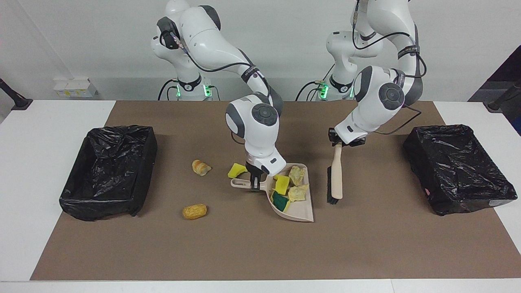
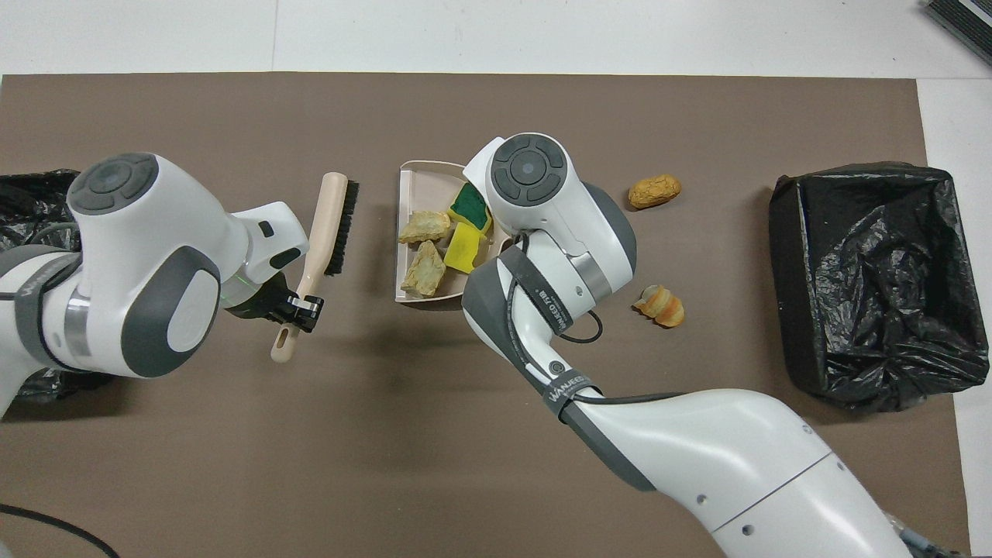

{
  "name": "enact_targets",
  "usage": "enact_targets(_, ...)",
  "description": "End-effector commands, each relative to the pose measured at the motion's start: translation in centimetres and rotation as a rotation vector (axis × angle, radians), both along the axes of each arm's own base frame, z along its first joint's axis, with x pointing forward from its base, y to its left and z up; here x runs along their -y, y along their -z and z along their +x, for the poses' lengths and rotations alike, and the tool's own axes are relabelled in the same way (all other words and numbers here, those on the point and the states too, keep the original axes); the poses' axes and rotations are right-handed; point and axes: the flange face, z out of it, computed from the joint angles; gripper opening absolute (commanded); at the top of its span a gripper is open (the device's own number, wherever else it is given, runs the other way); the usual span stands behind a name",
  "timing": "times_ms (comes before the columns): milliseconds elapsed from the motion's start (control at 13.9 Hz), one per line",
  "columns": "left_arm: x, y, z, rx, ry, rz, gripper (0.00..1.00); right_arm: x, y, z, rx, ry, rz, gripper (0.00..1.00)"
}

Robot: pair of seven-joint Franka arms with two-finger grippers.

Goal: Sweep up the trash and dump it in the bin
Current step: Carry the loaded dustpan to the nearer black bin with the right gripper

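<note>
With four sponge and bread scraps [image 1: 291, 187] lying in the beige plastic dustpan [image 1: 300, 209], whose handle the right gripper [image 1: 255, 184] pinches, three scraps [image 1: 201, 167] remain beside it, while the left gripper [image 1: 338, 145] clamps the beige black-bristled brush [image 1: 336, 177], and neither black-lined bin [image 1: 109, 171] holds trash yet.

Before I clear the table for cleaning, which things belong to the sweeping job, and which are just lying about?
In the job:
- beige plastic dustpan, held by right gripper, holding four scraps
- beige black-bristled brush, held by left gripper
- three loose scraps: yellow sponge chunk, two tan pastry lumps
- two black-lined bins

Lying about:
- white boxes at the wall
</note>
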Motion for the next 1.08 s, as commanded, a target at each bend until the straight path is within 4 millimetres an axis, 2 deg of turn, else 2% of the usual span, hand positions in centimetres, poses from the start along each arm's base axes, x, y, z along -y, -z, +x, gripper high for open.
enact_targets(0,-2.3,-5.3,-1.9,0.019,-0.024,-0.007,0.0,2.2,-1.5,-0.1,-0.001,-0.008,0.03,0.0)
enact_targets(144,-3.6,-7.1,-3.3,-0.007,-0.052,0.006,0.0,4.2,-4.1,-1.3,0.01,0.01,0.032,0.0)
enact_targets(289,-2.3,-7.5,-4.2,-0.017,-0.178,0.058,0.0,8.3,-7.0,-1.5,0.022,0.034,0.03,0.0)
enact_targets(361,-0.7,-7.5,-5.1,-0.021,-0.191,0.071,0.0,9.5,-8.6,-1.7,0.028,0.022,0.031,0.0)
enact_targets(577,4.5,-6.9,-9.0,-0.012,-0.19,0.102,0.0,16.3,-12.5,-1.9,0.006,0.056,0.054,0.0)
enact_targets(721,7.7,-6.3,-11.7,0.008,-0.196,0.116,0.0,21.8,-14.6,-2.0,-0.016,0.052,0.049,0.0)
enact_targets(866,11.1,-4.4,-14.2,0.001,-0.212,0.143,0.0,27.6,-17.0,-2.6,-0.003,0.077,0.055,0.0)
enact_targets(1010,13.4,-1.0,-16.4,0.016,-0.217,0.155,0.0,32.6,-18.5,-3.4,-0.015,0.083,0.045,0.0)
